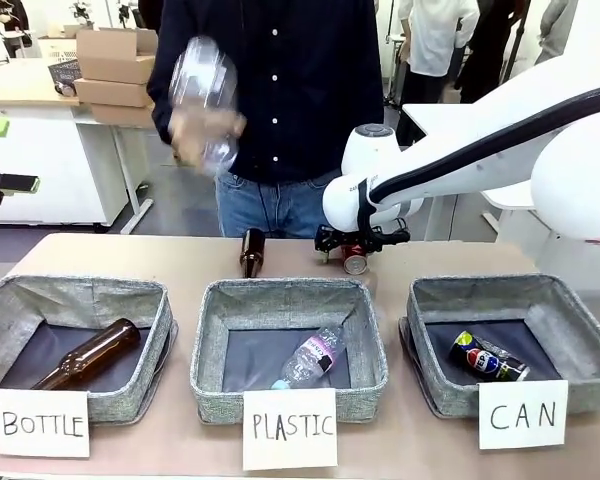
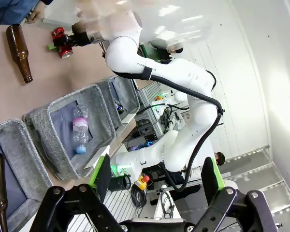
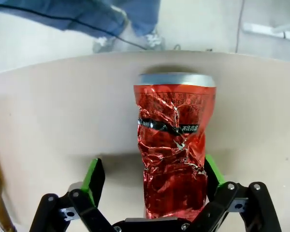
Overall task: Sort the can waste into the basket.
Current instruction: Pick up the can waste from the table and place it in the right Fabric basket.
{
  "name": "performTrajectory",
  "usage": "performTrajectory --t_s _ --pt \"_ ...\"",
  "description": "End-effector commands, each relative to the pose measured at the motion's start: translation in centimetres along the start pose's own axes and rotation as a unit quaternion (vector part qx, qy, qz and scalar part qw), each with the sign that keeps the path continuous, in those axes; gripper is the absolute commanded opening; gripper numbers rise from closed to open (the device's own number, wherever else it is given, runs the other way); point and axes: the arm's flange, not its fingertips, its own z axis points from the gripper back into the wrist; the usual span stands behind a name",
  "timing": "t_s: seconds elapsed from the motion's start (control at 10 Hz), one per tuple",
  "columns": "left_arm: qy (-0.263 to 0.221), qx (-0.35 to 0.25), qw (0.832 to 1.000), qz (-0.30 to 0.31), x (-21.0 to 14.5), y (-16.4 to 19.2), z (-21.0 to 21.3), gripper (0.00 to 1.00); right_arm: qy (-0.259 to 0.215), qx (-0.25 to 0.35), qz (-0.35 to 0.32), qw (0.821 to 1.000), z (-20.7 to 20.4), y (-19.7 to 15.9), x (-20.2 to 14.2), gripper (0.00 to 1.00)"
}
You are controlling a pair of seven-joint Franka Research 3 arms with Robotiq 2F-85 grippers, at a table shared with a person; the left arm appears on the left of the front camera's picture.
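Across the tan table [image 3: 63, 111], right gripper [image 3: 152, 169] reaches low, straddling red can [image 3: 176, 125].

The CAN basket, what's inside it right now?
The CAN basket holds one dented black-and-blue can lying on its dark floor. Its near wall and the paper sign hide the floor's front strip.

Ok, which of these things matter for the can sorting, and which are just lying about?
For the job: red can, inside the open right gripper; blue can, in the CAN basket.
Lying about: loose brown bottle; BOTTLE basket; PLASTIC basket; clear bottle held by the person.
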Motion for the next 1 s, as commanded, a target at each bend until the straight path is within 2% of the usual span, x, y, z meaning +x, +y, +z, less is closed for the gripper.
performTrajectory --t_s 0.0,0.3,0.4,0.5,0.6,0.7,0.8,0.9 --pt "0.007 -0.001 1.0 -0.009 -0.1 -0.2 0.3 0.97 -0.004 -0.019 -0.011 1.0 -0.1 0.5 0.2 1.0" --pt "0.007 -0.001 1.0 -0.009 -0.1 -0.2 0.3 0.97 -0.009 -0.007 -0.013 1.0 0.1 0.4 0.1 1.0" --pt "0.007 -0.001 1.0 -0.009 -0.1 -0.2 0.3 0.97 -0.011 -0.004 -0.016 1.0 0.6 0.2 0.1 0.4" --pt "0.007 -0.001 1.0 -0.009 -0.1 -0.2 0.3 0.97 -0.009 -0.003 -0.016 1.0 1.3 -0.1 0.2 0.4" --pt "0.007 -0.001 1.0 -0.009 -0.1 -0.2 0.3 0.97 -0.008 -0.013 -0.006 1.0 1.6 -0.2 0.2 0.0" --pt "0.007 -0.001 1.0 -0.009 -0.1 -0.2 0.3 0.97 -0.01 -0.021 -0.003 1.0 1.8 -0.3 0.3 0.36" --pt "0.007 -0.001 1.0 -0.009 -0.1 -0.2 0.3 0.97 -0.011 -0.023 -0.003 1.0 1.9 -0.5 0.4 0.0" --pt "0.007 -0.001 1.0 -0.009 -0.1 -0.2 0.3 0.97 -0.012 -0.022 -0.005 1.0 2.0 -0.7 0.5 0.0"
